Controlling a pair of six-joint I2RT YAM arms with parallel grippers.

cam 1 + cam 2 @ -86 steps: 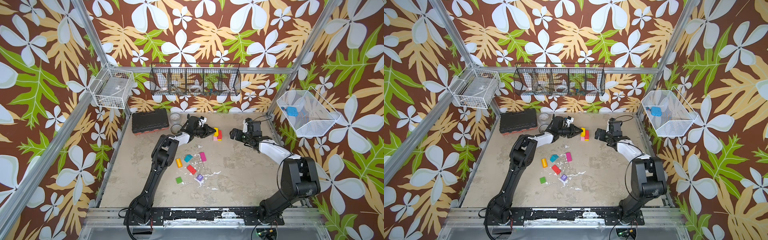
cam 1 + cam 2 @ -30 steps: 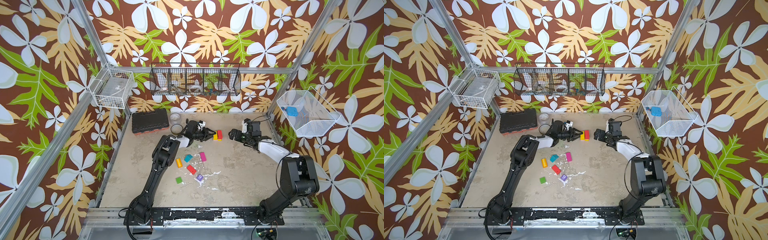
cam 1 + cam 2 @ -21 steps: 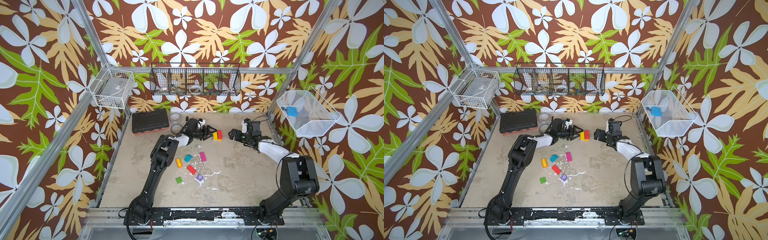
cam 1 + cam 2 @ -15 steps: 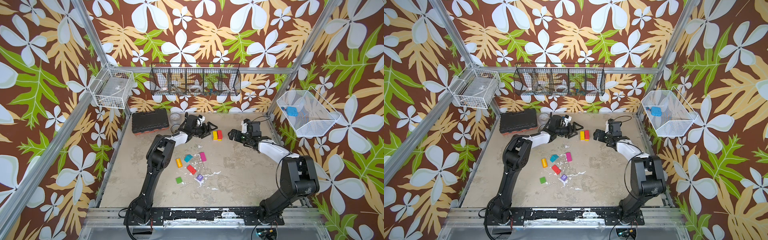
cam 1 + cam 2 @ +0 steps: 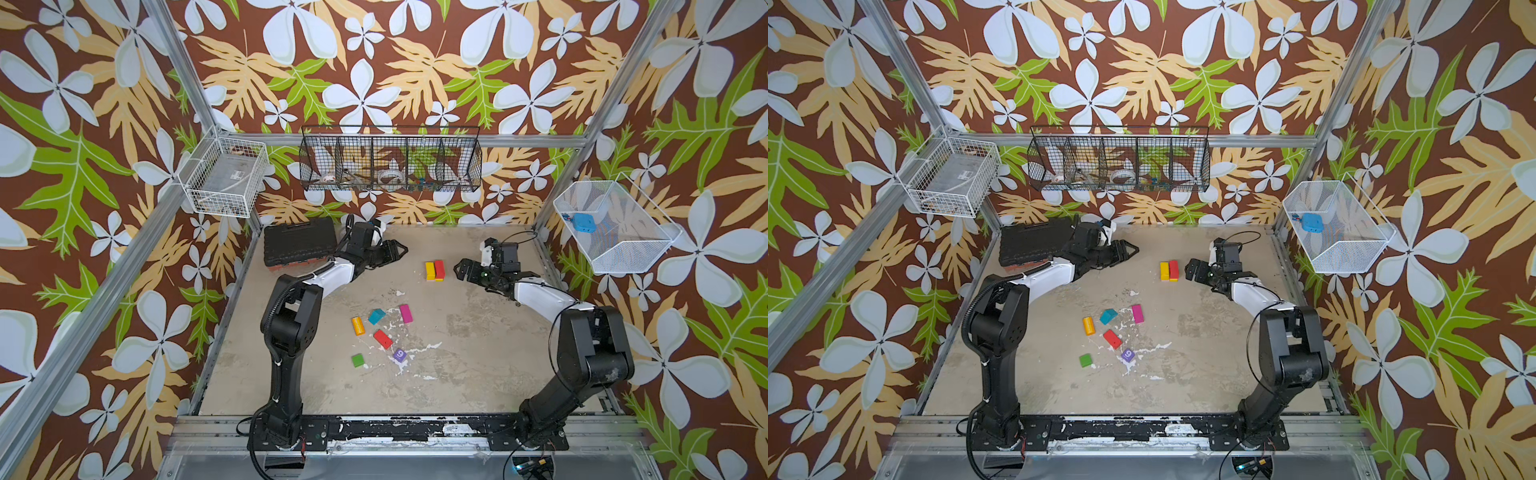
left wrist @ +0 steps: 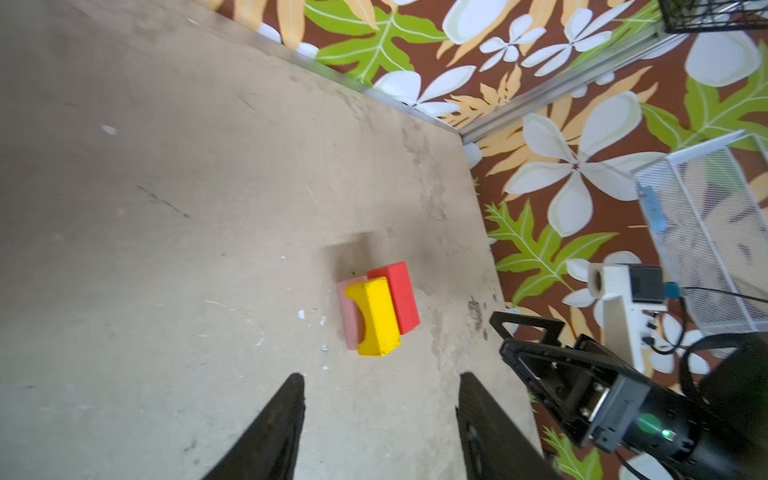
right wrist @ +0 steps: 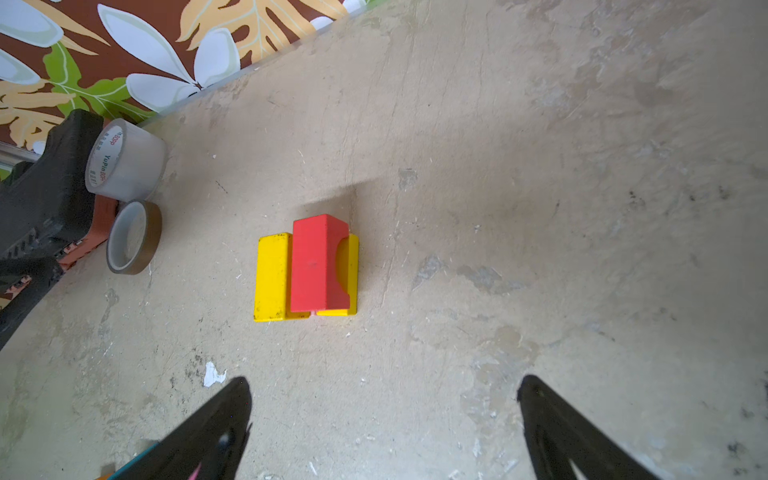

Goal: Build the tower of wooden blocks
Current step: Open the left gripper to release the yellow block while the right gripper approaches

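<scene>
With the left gripper (image 5: 400,252) and right gripper (image 5: 459,271) both open and empty, flanking the tower (image 5: 434,270) above centre in a top view, one of the wood blocks (image 5: 382,338) scattered below centre should be gripped squarely and lowered flat.

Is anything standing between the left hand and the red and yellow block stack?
Nothing visible does. Only bare table separates the open left hand from the stack; the right hand is on the stack's opposite side.
</scene>
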